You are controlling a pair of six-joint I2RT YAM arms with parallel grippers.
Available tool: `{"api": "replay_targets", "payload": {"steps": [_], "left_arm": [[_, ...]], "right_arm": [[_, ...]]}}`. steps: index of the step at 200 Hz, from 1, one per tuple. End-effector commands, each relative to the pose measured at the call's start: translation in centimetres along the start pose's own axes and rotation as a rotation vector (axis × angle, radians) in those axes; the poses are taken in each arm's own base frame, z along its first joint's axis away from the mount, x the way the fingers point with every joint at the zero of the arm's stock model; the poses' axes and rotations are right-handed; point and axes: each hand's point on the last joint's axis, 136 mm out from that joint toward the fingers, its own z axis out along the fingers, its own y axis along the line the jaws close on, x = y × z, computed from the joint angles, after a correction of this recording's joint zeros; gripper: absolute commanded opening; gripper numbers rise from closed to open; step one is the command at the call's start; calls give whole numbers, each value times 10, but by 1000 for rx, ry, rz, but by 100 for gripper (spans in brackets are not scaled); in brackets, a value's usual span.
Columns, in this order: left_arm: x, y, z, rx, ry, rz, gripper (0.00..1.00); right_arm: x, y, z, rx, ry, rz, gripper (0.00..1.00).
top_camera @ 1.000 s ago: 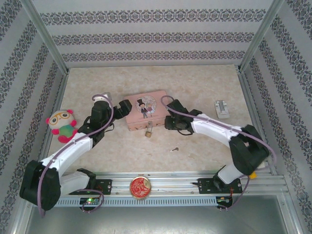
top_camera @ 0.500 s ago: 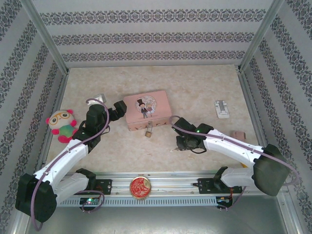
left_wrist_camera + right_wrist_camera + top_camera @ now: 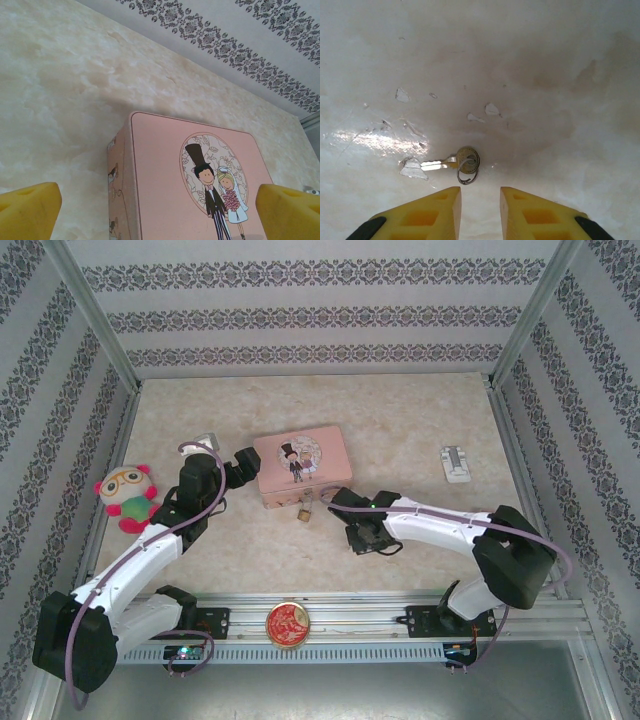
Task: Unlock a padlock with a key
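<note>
The tiny brass padlock [image 3: 303, 508] hangs at the front edge of the pink tin box [image 3: 300, 465]. The key [image 3: 462, 161], with a small ring through its round head, lies flat on the table just ahead of my right gripper [image 3: 480, 192]. That gripper is open by a narrow gap with nothing between its yellow fingers. Seen from the top, the right gripper [image 3: 358, 538] hovers low over the table, right of and nearer than the padlock. My left gripper [image 3: 243, 465] stands wide open at the box's left end, its fingertips [image 3: 30, 210] either side of the pink lid [image 3: 200, 180].
A plush toy [image 3: 127, 495] sits at the left wall. On the front rail lies a round red-gold disc [image 3: 287, 625]. A small white object [image 3: 456, 463] rests at the right, another small white piece [image 3: 205, 440] behind the left arm. Patterned walls close in three sides.
My right gripper has swung from the box's right end down toward the near table where the key lies, its jaws narrowing a little. The left arm shifted slightly back and left.
</note>
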Motion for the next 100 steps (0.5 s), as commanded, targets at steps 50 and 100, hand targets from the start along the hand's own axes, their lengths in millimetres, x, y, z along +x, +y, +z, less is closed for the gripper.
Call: {"api": "replay_targets", "payload": {"steps": [50, 100], "left_arm": [[6, 8, 6, -24, 2, -13, 99], [8, 9, 8, -27, 7, -15, 99]], "right_arm": [[-3, 9, 7, 2, 14, -15, 28], [-5, 12, 15, 6, 23, -21, 28]]}}
